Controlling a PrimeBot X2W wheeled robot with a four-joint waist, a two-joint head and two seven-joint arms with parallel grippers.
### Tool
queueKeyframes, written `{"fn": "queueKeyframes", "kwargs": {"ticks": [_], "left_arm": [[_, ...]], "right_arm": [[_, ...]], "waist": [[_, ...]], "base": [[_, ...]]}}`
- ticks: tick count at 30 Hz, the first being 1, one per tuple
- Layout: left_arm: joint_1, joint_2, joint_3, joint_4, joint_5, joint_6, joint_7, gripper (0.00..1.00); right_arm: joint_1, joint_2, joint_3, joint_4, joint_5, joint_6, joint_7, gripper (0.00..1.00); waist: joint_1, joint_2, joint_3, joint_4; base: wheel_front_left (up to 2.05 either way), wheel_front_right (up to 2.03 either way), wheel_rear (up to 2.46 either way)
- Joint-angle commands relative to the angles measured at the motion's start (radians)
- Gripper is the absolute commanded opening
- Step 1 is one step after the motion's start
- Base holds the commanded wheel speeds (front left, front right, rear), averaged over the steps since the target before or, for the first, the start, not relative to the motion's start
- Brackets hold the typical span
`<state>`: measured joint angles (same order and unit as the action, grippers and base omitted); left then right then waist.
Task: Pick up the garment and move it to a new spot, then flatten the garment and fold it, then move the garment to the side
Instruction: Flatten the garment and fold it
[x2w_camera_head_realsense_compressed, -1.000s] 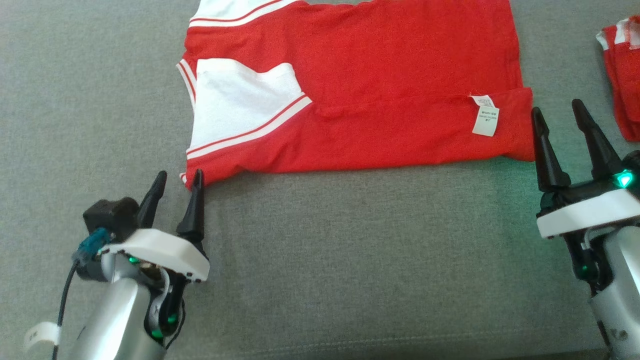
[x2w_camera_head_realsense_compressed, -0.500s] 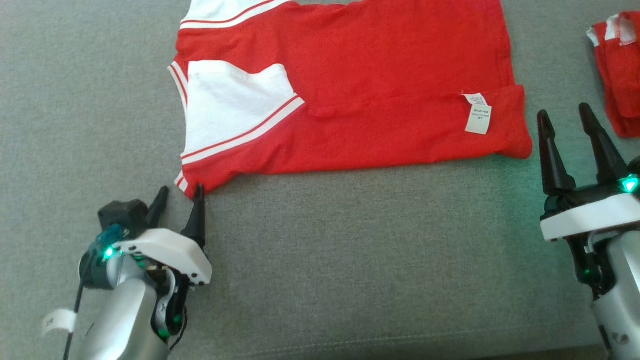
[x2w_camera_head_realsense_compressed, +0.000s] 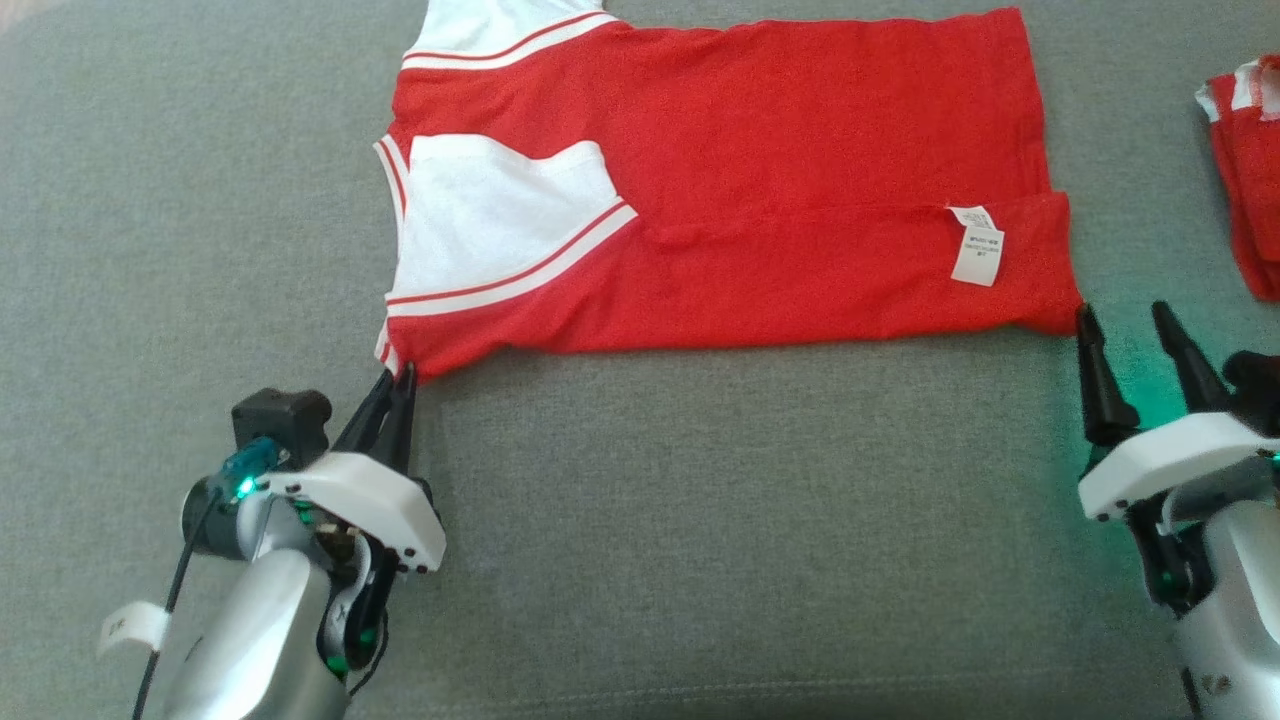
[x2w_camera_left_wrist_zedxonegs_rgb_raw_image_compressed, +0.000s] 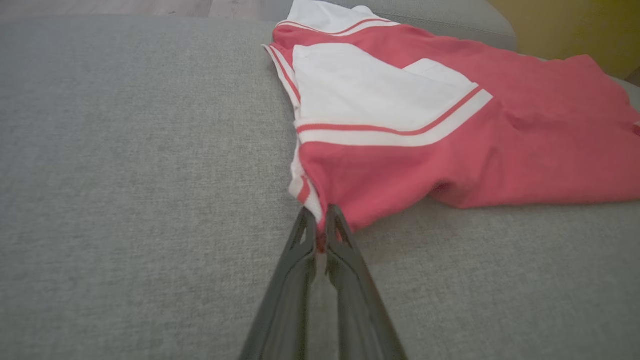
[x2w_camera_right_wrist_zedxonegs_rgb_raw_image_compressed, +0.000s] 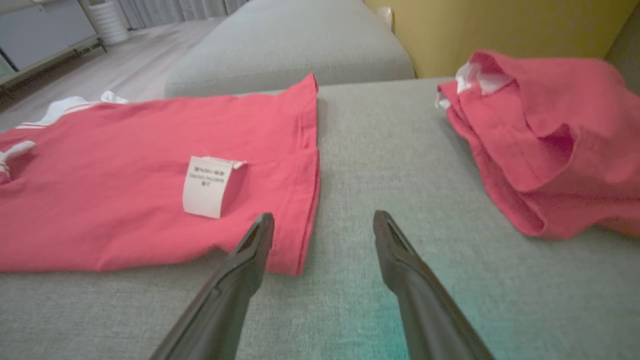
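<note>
Just closed, left jaws are pinching shirt (x2w_camera_head_realsense_compressed: 750, 150) corner; right jaws staying spread by hem; fold likely starting.

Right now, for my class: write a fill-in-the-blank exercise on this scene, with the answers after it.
1. The left end effector is ____ on a corner of the shirt.
2. The right end effector stands ____, near the shirt's other near corner.
3. The tag on the shirt is ____.
Answers: shut; open; white.
</note>
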<state>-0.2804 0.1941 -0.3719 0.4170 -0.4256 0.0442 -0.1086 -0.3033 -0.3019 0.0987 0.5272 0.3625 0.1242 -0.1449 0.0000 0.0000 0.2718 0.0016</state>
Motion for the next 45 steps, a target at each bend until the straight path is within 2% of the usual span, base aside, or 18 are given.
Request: {"fn": "queueKeyframes", "kwargs": {"ticks": [1,9,11,15,23,33,41,45], "left_arm": [[-0.009,0.033,0.034,-0.033,-0.002,0.004,0.0,0.0],[-0.011,0.048,0.023,-0.079,0.007,0.012,0.014,0.0],[-0.01,0.05,0.018,-0.087,0.01,0.014,0.018,0.0],[-0.009,0.057,0.016,-0.091,0.009,0.014,0.017,0.0],[0.024,0.084,0.012,-0.118,0.004,0.014,0.027,0.0],[0.164,0.13,0.0,-0.243,-0.008,0.027,0.06,0.0],[0.307,0.138,-0.027,-0.345,-0.013,0.063,0.089,0.0],[0.369,0.15,-0.033,-0.394,-0.034,0.06,0.102,0.0]], "right_arm": [[-0.033,-0.003,0.01,-0.018,-0.009,0.007,0.005,1.0],[-0.093,0.039,-0.03,0.095,-0.049,0.007,0.102,1.0],[-0.094,0.047,-0.032,0.114,-0.052,0.007,0.131,0.76],[-0.082,0.053,-0.008,0.118,-0.035,0.007,0.196,0.0],[-0.035,0.006,0.011,0.063,0.0,0.007,0.243,0.0],[0.115,-0.108,0.034,-0.094,0.059,0.007,0.29,0.0],[0.281,-0.134,0.003,-0.226,0.07,0.007,0.32,0.0],[0.367,-0.129,-0.033,-0.305,0.063,0.007,0.336,0.0]], "waist": [[0.0,0.0,0.001,0.003],[0.0,0.0,0.006,0.026],[0.0,0.0,0.004,0.032],[0.0,0.0,-0.001,0.037],[0.0,0.0,-0.034,0.038],[0.0,0.0,-0.078,0.039],[0.0,0.0,-0.1,0.04],[0.0,0.0,-0.106,0.04]], "base": [[0.0,0.0,0.0],[0.0,0.0,0.0],[0.0,0.0,0.0],[0.0,0.0,0.0],[0.0,0.0,0.0],[0.0,0.0,0.0],[0.0,0.0,0.0],[0.0,0.0,0.0]]}}
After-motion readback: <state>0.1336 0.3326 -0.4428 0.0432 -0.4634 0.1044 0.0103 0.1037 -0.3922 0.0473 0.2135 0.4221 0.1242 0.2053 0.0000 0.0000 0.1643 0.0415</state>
